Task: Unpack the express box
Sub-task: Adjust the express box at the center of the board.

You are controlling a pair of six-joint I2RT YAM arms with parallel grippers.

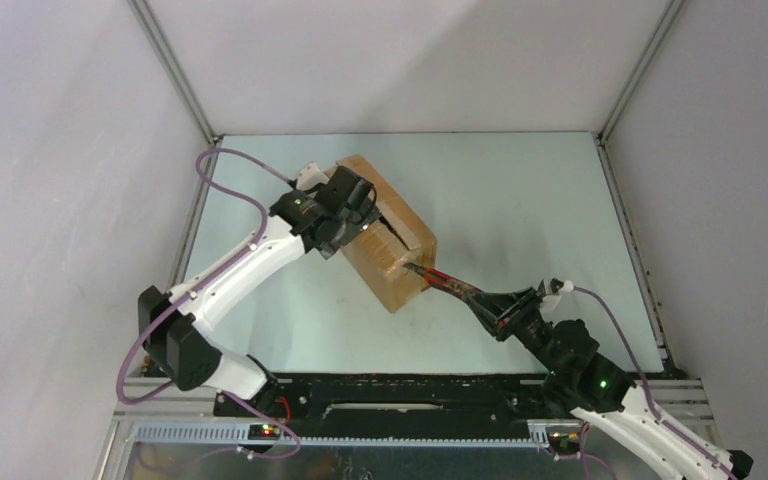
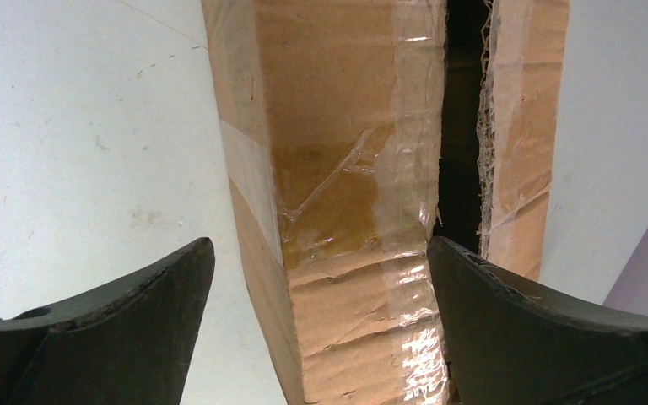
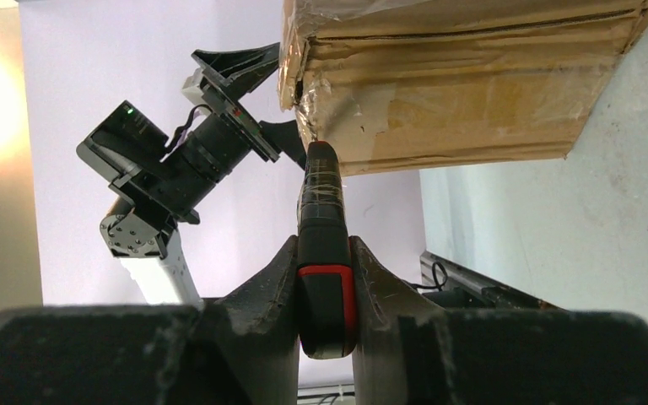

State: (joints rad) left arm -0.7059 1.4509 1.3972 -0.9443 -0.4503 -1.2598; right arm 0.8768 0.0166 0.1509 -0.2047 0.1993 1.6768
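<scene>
One brown express box [image 2: 337, 169], tape seam split; left claw [image 2: 321, 257] spread, right claw [image 3: 325, 249] clamping a cutter [image 3: 326, 299].

You're looking at a brown box [image 1: 385, 235] with creased, corrugated edges, its seam covered in clear, glossy tape [image 2: 409, 169]. The tool [image 3: 326, 253] is black with a red band. Your left arm [image 1: 250, 262] is white with black joints, and its cable [image 1: 200, 165] is purple. The left gripper [image 2: 321, 245] is dark grey. The table [image 1: 520, 200] is pale mint, flecked with small marks.
</scene>
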